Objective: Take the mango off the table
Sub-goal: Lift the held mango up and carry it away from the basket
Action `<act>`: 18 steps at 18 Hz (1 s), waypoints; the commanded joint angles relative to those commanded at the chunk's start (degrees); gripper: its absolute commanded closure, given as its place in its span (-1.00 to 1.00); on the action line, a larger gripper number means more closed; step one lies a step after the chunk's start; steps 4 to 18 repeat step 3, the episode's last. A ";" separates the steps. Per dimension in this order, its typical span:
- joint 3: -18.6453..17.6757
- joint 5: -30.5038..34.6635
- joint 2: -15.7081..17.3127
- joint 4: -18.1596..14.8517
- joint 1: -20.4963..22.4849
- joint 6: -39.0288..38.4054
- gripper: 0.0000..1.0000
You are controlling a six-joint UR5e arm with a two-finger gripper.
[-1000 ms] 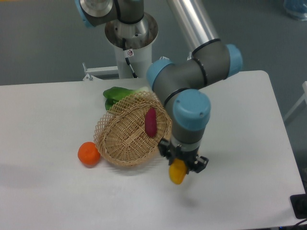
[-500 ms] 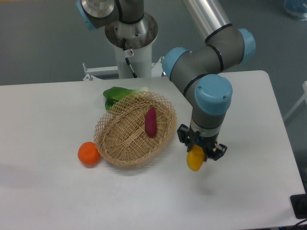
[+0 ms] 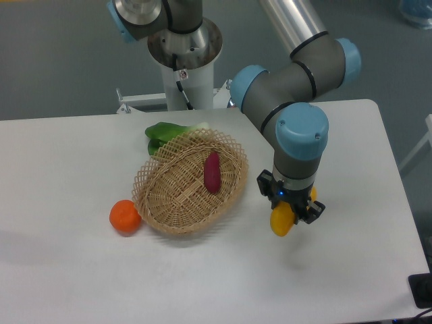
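The mango [image 3: 281, 221] is a yellow elongated fruit held level between the fingers of my gripper [image 3: 289, 212]. The gripper is shut on it and holds it above the white table [image 3: 351, 256], to the right of the basket. A faint shadow lies on the table below it. The mango's middle part is hidden by the gripper.
A wicker basket [image 3: 177, 196] lies tilted at the table's middle with a purple sweet potato [image 3: 212, 172] in it. A round orange fruit [image 3: 125, 217] sits at its left. Green leafy vegetable [image 3: 164, 131] lies behind the basket. The robot's base [image 3: 183, 54] stands at the back.
The gripper has carried the mango to the right, away from the basket's front edge, and slowed to a small shift in the last half second.
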 joint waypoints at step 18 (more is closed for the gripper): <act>-0.09 0.00 0.00 0.00 0.00 0.00 0.17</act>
